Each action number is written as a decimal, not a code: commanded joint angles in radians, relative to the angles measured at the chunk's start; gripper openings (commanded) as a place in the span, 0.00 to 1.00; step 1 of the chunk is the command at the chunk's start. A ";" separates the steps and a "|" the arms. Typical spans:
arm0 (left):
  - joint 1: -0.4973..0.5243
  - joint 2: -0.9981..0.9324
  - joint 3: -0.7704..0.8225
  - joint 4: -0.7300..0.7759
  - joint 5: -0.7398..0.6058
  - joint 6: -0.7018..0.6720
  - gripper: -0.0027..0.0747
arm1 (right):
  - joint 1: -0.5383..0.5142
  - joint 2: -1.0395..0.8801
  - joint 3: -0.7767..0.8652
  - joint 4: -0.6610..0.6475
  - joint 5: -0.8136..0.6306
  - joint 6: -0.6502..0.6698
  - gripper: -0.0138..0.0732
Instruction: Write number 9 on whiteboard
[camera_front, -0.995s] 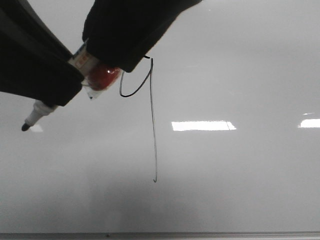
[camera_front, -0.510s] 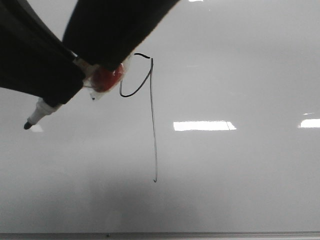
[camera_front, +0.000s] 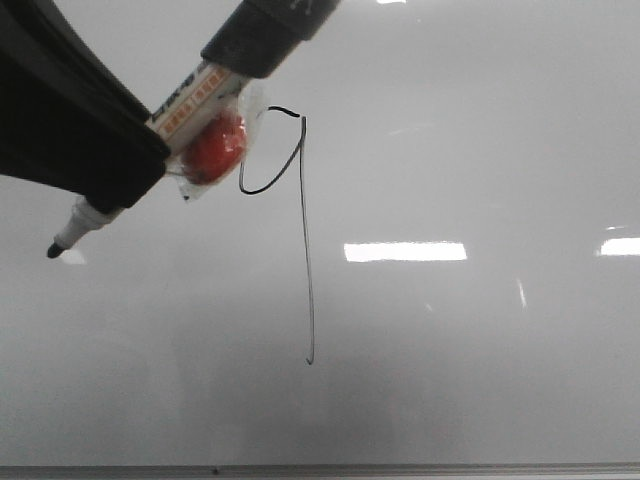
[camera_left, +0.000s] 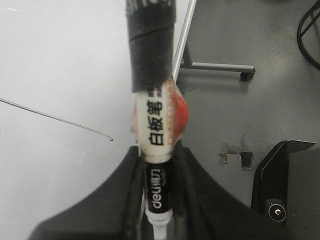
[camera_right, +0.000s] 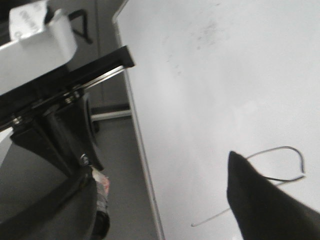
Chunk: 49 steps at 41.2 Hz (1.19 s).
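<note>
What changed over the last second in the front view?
The dark right arm that covered the marker's upper end has pulled away, exposing the black-and-white marker and the loop top of the thin black number 9. The left gripper keeps holding the marker; the glossy whiteboard shows no new strokes.

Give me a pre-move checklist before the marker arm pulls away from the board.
1. Thin black hand-drawn number 9 complete, loop and long tail visible: ok.
2. White-barrelled black-tipped marker gripped in the left gripper: ok.
3. Marker tip off the glossy pale grey whiteboard: cannot tell; it is well away from the stroke.
4. Stroke unsmudged: ok.
5. Right gripper empty, dark fingers apart: ok.
6. Cap for the marker: cannot tell, none in view.
</note>
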<state>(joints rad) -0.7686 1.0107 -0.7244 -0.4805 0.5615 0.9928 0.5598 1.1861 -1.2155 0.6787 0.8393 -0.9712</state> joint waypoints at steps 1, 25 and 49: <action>-0.007 -0.008 -0.034 -0.026 -0.050 -0.003 0.01 | -0.055 -0.085 0.015 0.041 -0.075 0.043 0.80; 0.333 -0.029 -0.021 -0.024 -0.149 -0.405 0.01 | -0.156 -0.744 0.702 0.041 -0.409 0.279 0.09; 0.766 0.242 0.055 -0.043 -0.489 -0.455 0.01 | -0.156 -0.858 0.781 0.039 -0.448 0.278 0.09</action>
<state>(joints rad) -0.0051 1.2299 -0.6450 -0.5040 0.1968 0.5465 0.4109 0.3230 -0.4098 0.6900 0.4599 -0.6944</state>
